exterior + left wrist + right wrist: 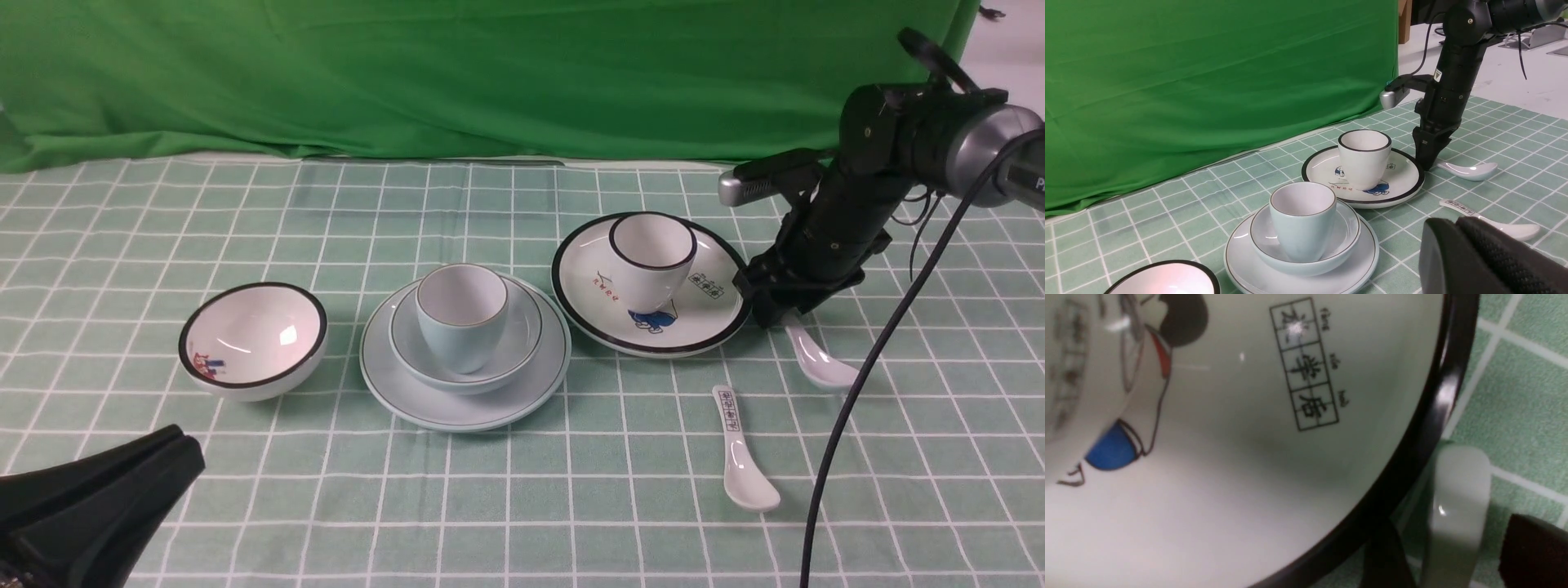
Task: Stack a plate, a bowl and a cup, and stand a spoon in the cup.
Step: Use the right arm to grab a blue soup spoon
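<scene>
At 3 o'clock of black-rimmed plate (pixel 588 314), straddling plain white spoon (pixel 820 363) handle with right gripper (pixel 777 317) jaws spread wide, nothing gripped yet; next: close, lift, carry to cup (pixel 460 318) at 9 o'clock.

the black-rimmed plate (pixel 600 314) crowds the handle of the spoon (pixel 820 363) on its left — open tablecloth (pixel 922 408) lies to its right, marked spoon (pixel 741 457) nearby.
</scene>
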Robot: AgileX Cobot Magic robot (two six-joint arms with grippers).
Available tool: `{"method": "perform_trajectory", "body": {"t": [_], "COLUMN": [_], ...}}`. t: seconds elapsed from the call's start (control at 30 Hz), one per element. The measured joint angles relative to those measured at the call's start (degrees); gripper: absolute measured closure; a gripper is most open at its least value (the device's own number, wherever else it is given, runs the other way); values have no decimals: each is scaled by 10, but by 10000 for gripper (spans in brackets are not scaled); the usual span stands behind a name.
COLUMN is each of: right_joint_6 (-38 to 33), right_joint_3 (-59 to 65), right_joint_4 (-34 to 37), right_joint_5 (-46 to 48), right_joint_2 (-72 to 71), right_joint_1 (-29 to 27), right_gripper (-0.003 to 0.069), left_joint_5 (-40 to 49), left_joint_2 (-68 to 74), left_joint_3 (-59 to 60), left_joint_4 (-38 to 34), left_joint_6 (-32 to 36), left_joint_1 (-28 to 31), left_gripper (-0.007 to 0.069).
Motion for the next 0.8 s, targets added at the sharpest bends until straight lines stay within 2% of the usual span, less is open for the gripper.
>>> {"method": "perform_trajectory", "body": {"t": [0.2, 0.47, 0.7, 0.73, 0.77, 0.8], "right_joint_6": [6, 9, 9, 9, 9, 9], "right_joint_3": [0, -1, -8, -8, -8, -8], "right_joint_4": [7, 19, 20, 19, 16, 16], "right_joint_5": [10, 22, 34, 36, 39, 39], "right_joint_2": [0, 6, 12, 12, 12, 12], "right_joint_1": [-1, -3, -4, -4, -4, -5], "right_gripper": [241, 312, 331, 349, 400, 410], "left_joint_5": [-1, -1, -1, -1, -1, -1], "left_joint_2": [0, 0, 0, 0, 0, 0], "left_joint_3": [0, 0, 0, 0, 0, 0], "left_joint_4": [0, 0, 0, 0, 0, 0], "left_joint_6": [0, 0, 0, 0, 0, 0], "left_joint_1": [0, 0, 0, 0, 0, 0], "left_gripper": [613, 613, 613, 613, 613, 613]}}
